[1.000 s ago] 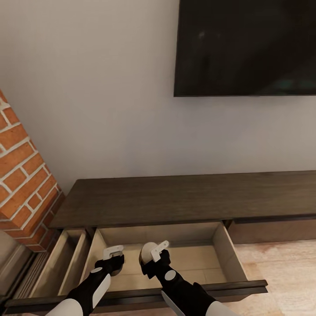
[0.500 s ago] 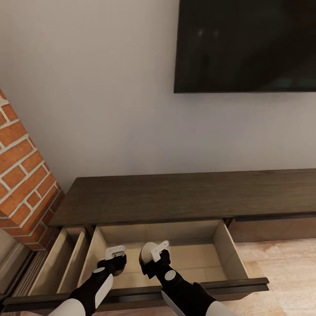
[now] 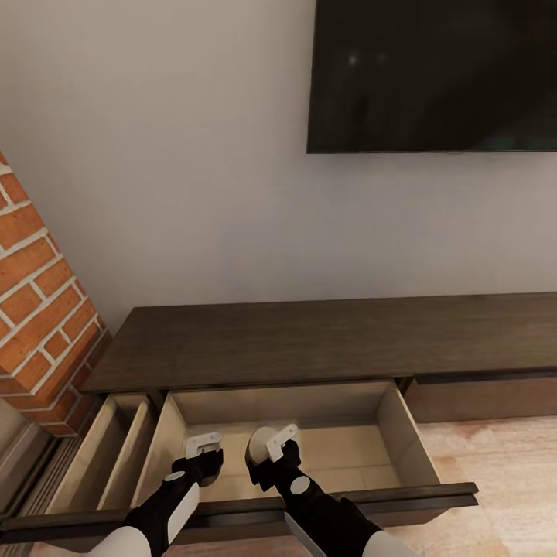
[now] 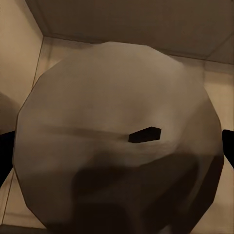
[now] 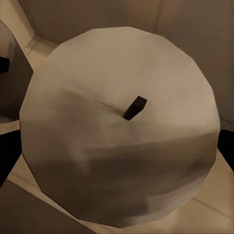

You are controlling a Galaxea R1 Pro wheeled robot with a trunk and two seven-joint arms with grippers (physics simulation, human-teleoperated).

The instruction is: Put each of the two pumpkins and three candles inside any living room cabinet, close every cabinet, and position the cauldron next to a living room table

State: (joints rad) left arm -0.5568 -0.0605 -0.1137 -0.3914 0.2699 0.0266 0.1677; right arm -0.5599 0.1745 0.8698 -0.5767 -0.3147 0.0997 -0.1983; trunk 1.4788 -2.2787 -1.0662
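Observation:
The long dark-brown cabinet (image 3: 309, 340) stands against the wall with a wide drawer (image 3: 348, 456) pulled out, its pale interior showing. Both grippers hang inside that drawer. My right gripper (image 3: 272, 450) is shut on a candle (image 3: 258, 447) whose pale round top faces the head camera. My left gripper (image 3: 203, 455) is shut on a second candle (image 4: 117, 136), mostly hidden behind its fingers in the head view. Each wrist view looks closely at a candle's flat top with a short dark wick; the right one's candle (image 5: 122, 126) sits between dark fingers (image 5: 6, 158). No pumpkin is in sight.
A narrower drawer (image 3: 116, 452) at the cabinet's left end also stands open. The red brick fireplace (image 3: 39, 309) rises at the left, close to it. A dark television (image 3: 433, 77) hangs on the wall above. Light wood floor (image 3: 503, 464) lies at the right.
The whole picture has shifted a little, so the camera has moved. Both grippers hold their candles in the same spot over the drawer.

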